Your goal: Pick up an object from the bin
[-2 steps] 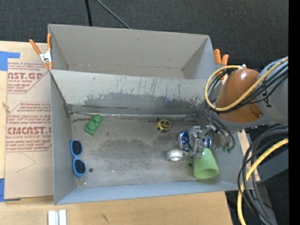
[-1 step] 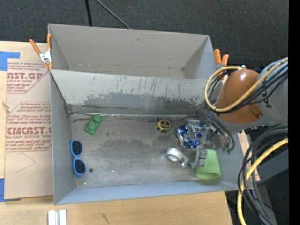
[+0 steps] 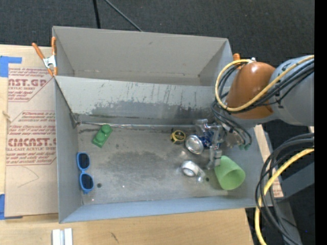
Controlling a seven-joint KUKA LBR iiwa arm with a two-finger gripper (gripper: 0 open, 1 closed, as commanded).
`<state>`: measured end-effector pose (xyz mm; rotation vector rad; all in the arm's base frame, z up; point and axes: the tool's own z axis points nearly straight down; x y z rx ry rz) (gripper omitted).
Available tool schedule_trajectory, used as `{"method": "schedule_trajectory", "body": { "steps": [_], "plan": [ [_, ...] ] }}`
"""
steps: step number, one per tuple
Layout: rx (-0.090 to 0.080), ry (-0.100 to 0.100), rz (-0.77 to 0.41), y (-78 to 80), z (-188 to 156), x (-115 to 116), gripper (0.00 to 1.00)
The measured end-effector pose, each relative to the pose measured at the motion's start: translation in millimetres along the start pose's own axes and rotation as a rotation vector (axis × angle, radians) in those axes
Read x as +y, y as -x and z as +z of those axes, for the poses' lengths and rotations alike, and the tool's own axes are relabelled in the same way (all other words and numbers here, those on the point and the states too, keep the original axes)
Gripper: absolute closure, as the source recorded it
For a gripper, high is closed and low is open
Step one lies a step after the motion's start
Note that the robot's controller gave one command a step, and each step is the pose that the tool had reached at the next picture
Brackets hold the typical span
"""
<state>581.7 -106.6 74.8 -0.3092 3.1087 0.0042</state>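
My gripper (image 3: 211, 154) reaches down into the right part of the bin. It is just left of a light green plastic cup (image 3: 229, 173) lying on its side. A shiny silver round thing (image 3: 193, 144) lies close to its left. A second small silver thing (image 3: 189, 169) rests on the floor a little below and left of it. A small yellow and black tape measure (image 3: 178, 136) sits further left, near the back wall.
A green block (image 3: 102, 136) lies at the left near the back wall. Blue sunglasses (image 3: 84, 171) lie along the left wall toward the front. The arm with its orange cover and yellow cables hangs over the bin's right rim.
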Motion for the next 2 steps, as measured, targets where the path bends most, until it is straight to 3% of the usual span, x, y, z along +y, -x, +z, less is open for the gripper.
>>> {"method": "schedule_trajectory", "body": {
  "steps": [1,2],
  "plan": [
    [0.005,-0.005,0.000,-2.3,1,-3,1.00],
    [0.006,-0.006,-0.012,9.1,-146,-15,1.00]
  ]
}}
